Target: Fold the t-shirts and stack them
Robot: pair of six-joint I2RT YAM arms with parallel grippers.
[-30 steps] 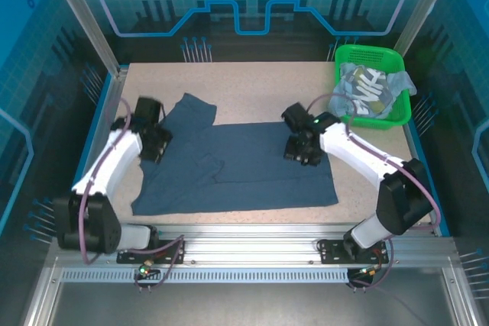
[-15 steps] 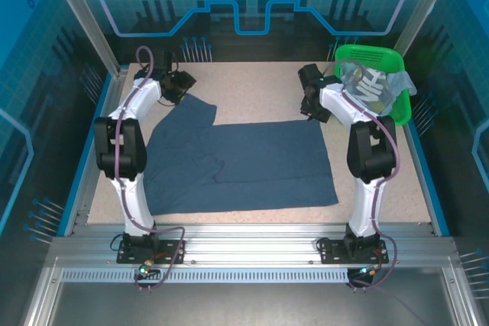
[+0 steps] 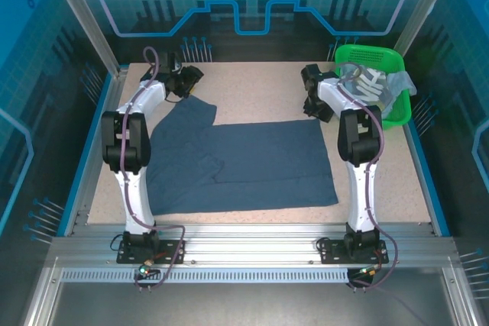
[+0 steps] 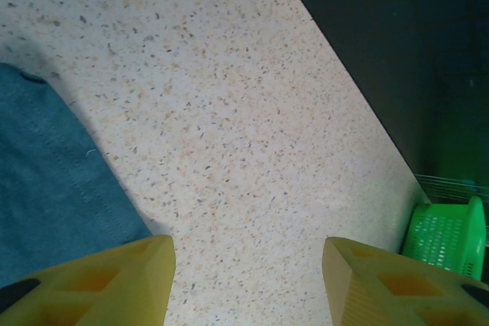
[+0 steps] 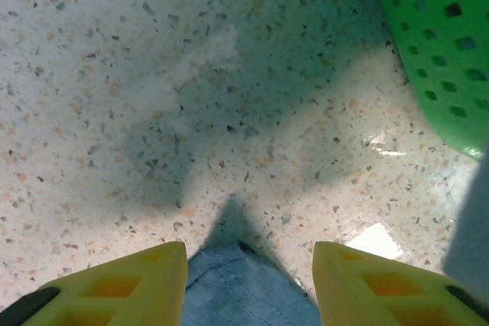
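Note:
A plain dark slate-blue t-shirt [image 3: 237, 162] lies spread flat on the speckled table [image 3: 252, 89], one sleeve [image 3: 191, 108] pointing to the far left. My left gripper [image 3: 192, 76] hovers just beyond that sleeve. In the left wrist view it [image 4: 246, 256] is open over bare table, the shirt's edge [image 4: 46, 188] beside its left finger. My right gripper [image 3: 315, 111] is at the shirt's far right corner. It [image 5: 248, 265] is open, with that corner [image 5: 244, 292] lying between its yellow fingers [image 5: 130, 284]. A grey-blue t-shirt with white lettering [image 3: 365, 85] sits in the basket.
The green mesh basket [image 3: 393, 117] stands at the far right corner, close to my right gripper, and shows in both wrist views [image 5: 435, 36] [image 4: 447, 234]. Pale fabric [image 3: 403, 82] hangs over its rim. The table's dark far edge [image 4: 367, 74] runs behind the left gripper.
Both arms have stretched from the middle of the table to its far side. The left gripper went to the sleeve, the right to the shirt's far right corner. The shirt's left edge and near left corner have shifted a little to the right.

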